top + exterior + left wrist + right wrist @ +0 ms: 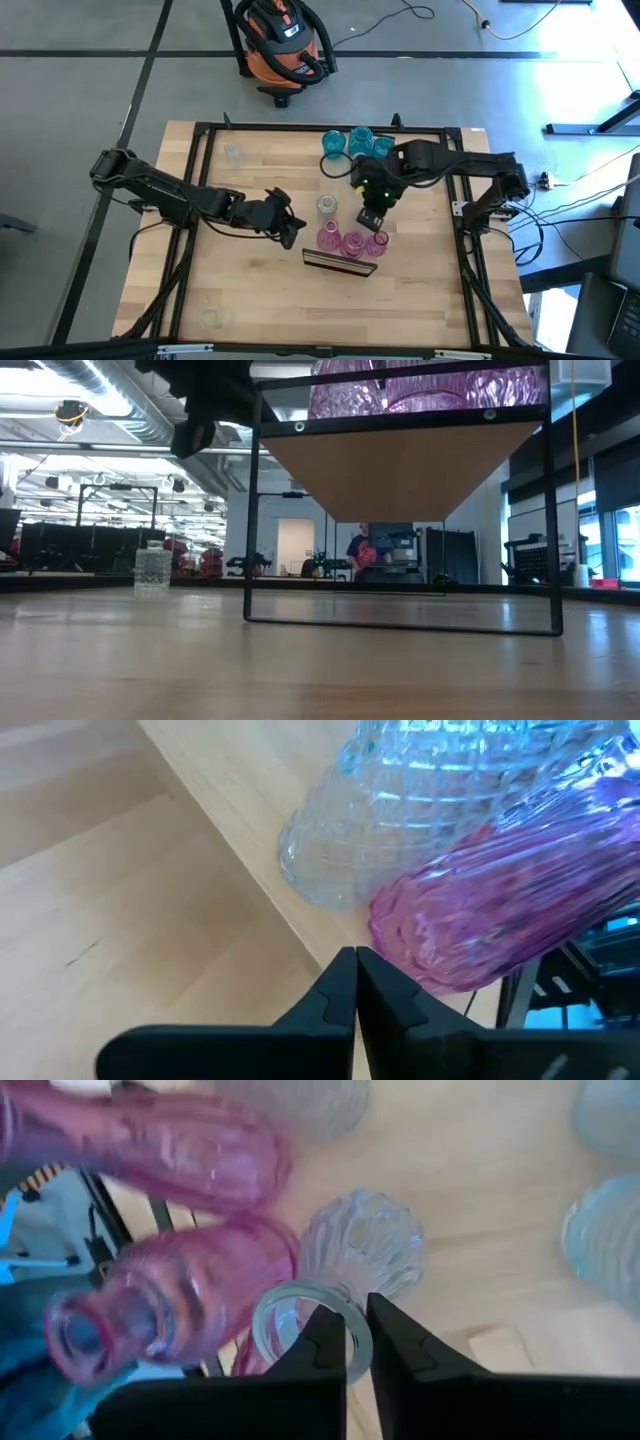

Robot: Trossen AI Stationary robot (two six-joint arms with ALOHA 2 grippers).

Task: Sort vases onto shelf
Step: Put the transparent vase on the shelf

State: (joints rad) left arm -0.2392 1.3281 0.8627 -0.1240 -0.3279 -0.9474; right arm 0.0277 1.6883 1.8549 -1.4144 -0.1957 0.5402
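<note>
High view shows you three pink vases (352,242) on the shelf (338,262), three teal vases (358,142) behind. Right gripper (371,218) hovers there, nearly closed on the rim of a clear vase; left gripper (291,231) closed, empty.

The scene was evenly and brightly lit from overhead, with soft, faint shadows on the wooden tabletop (250,290). In the low view, ceiling lights glowed and windows at the right edge were washed out. Both wrist views were blurred up close: the pink vases (170,1295) and a clear vase (400,810) looked smeared and stretched.
</note>
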